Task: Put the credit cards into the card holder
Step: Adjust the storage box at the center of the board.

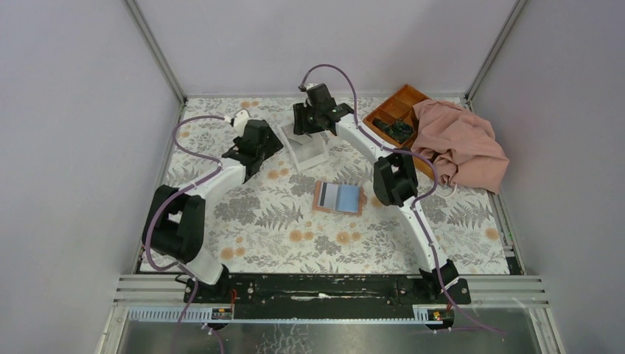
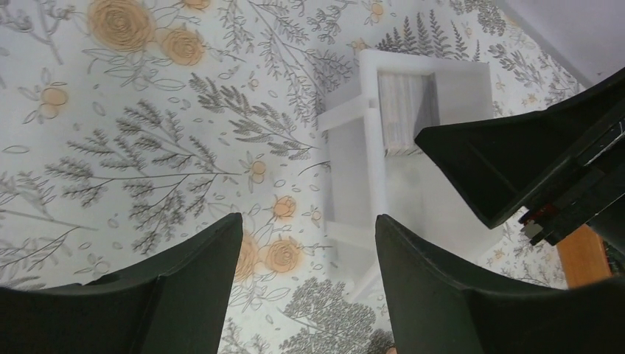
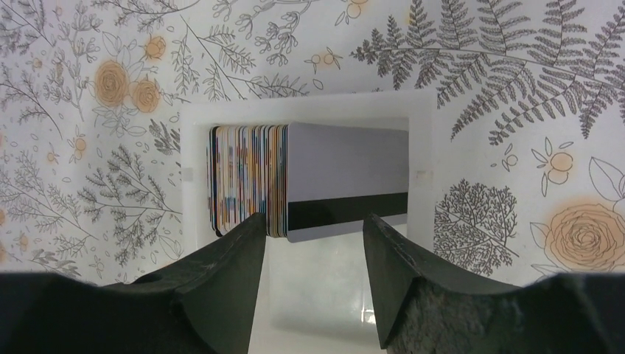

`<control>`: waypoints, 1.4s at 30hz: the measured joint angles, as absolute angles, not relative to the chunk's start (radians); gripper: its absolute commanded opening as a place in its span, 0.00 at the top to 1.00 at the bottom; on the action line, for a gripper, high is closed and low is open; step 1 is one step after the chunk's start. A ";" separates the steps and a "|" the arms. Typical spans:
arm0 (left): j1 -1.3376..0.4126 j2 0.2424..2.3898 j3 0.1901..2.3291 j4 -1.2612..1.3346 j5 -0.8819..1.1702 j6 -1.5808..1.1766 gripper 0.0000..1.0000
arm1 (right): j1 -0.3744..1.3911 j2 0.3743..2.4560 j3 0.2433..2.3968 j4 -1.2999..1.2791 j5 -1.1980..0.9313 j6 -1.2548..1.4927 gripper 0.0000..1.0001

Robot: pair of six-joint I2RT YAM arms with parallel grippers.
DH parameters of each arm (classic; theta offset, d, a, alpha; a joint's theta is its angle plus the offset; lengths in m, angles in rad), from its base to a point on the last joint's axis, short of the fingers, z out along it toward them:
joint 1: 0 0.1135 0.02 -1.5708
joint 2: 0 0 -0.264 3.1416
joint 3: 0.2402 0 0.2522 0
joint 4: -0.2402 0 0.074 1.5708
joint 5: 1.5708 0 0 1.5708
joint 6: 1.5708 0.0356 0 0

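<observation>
**Right arm over the box, lining up on a card**

The step in hand looks like fetching the next card. The right end effector [image 3: 311, 225] hangs over the white box [image 3: 309, 105], jaws parted and gripping nothing. The credit cards [image 3: 247, 177] stand packed on edge inside. The outermost card [image 3: 346, 166] leans away from the rest, showing a grey back with a black stripe, and sits framed between the fingertips. The left end effector [image 2: 308, 221] hovers near the same box, wide open and empty. The card holder [image 1: 320, 198] lies opened flat on the surface [image 1: 280, 236], apart from the box, with a blue-grey card [image 1: 341, 196] on it. Next, I judge, the right jaws must drop and pinch the leaning card alone, without catching its neighbours.
</observation>
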State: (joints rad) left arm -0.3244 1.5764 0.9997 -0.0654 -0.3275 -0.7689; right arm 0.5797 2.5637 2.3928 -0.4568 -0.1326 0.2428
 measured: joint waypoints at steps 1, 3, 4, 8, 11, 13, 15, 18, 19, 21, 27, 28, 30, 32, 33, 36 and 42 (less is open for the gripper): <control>-0.323 1.589 1.007 -0.054 -0.321 -0.771 0.27 | 0.579 2.568 2.401 -0.454 -0.134 0.242 0.41; -0.321 1.611 1.017 -0.030 -0.308 -0.775 0.27 | 0.578 2.571 2.404 -0.450 -0.136 0.242 0.41; -0.320 1.619 1.019 -0.015 -0.302 -0.776 0.27 | 0.578 2.571 2.404 -0.447 -0.138 0.242 0.41; -0.318 1.648 1.019 0.037 -0.276 -0.781 0.29 | 0.575 2.571 2.396 -0.416 -0.145 0.240 0.41; -0.318 1.677 1.019 0.074 -0.256 -0.785 0.34 | 0.574 2.571 2.384 -0.401 -0.153 0.239 0.42; -0.318 1.699 1.023 0.091 -0.239 -0.788 0.37 | 0.574 2.571 2.373 -0.382 -0.160 0.238 0.42; -0.318 1.728 1.028 0.120 -0.218 -0.790 0.41 | 0.574 2.571 2.363 -0.362 -0.167 0.236 0.42; -0.318 1.758 1.032 0.147 -0.188 -0.792 0.43 | 0.574 2.568 2.345 -0.327 -0.171 0.233 0.42; -0.318 1.765 1.033 0.156 -0.180 -0.792 0.43 | 0.573 2.566 2.338 -0.318 -0.175 0.231 0.42; -0.318 1.781 1.035 0.172 -0.165 -0.792 0.44 | 0.573 2.563 2.328 -0.304 -0.178 0.230 0.42; -0.318 1.822 1.043 0.207 -0.133 -0.792 0.51 | 0.570 2.563 2.325 -0.295 -0.182 0.221 0.42; -0.318 1.829 1.046 0.210 -0.129 -0.793 0.54 | 0.570 2.563 2.325 -0.296 -0.185 0.220 0.42; -0.318 1.840 1.051 0.220 -0.118 -0.794 0.59 | 0.569 2.563 2.325 -0.296 -0.187 0.220 0.42; -0.318 1.848 1.053 0.237 -0.107 -0.795 0.68 | 0.569 2.563 2.325 -0.296 -0.191 0.217 0.43; -0.318 1.850 1.053 0.244 -0.101 -0.798 0.71 | 0.568 2.563 2.325 -0.296 -0.194 0.215 0.43; -0.318 1.853 1.054 0.258 -0.088 -0.804 0.76 | 0.568 2.561 2.320 -0.294 -0.199 0.212 0.43; -0.313 1.855 1.053 0.263 -0.086 -0.824 0.82 | 0.564 2.517 2.255 -0.293 -0.204 0.201 0.44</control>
State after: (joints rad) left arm -0.3130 1.8545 1.0527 0.2630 -0.0856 -0.8242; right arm 0.5636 2.5172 2.2555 -0.2932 -0.2035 0.2008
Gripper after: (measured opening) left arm 0.241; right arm 0.567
